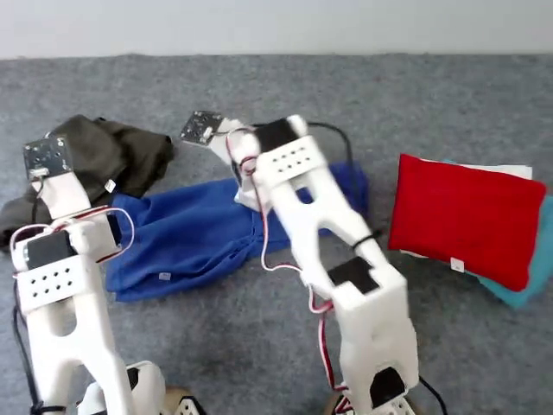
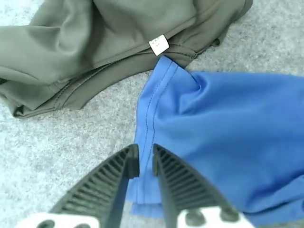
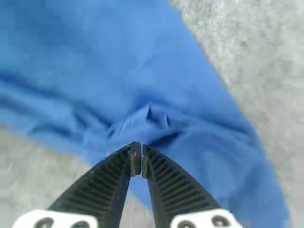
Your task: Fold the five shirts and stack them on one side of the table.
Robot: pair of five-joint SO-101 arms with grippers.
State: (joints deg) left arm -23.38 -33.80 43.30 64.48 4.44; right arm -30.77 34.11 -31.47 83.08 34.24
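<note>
Centrally on the grey, felt-like table (image 1: 259, 346) lies the crumpled royal-blue cloth shirt (image 1: 190, 233), drawn out lengthwise in ridges and folds. One corner reaches the edge of the rumpled olive-green cloth shirt (image 1: 121, 151) at the far left. Well apart on the right, a flat folded red cloth shirt (image 1: 462, 216) tops a stack, with a folded white shirt (image 1: 510, 170) and a folded teal shirt (image 1: 527, 285) peeking out beneath, both mostly covered. The high view gives this layout, though the white right arm (image 1: 346, 259) crosses over the middle of the blue shirt there. The wrist views add the detail of each gripper. The left gripper (image 2: 145, 159) has its black ribbed fingers drawn nearly together above the blue shirt's stitched hem, with cloth showing in the narrow gap, near a small white label (image 2: 158, 44) on the olive shirt. The right gripper (image 3: 141, 159) is closed tip to tip, and blue cloth lies creased below the tips.
</note>
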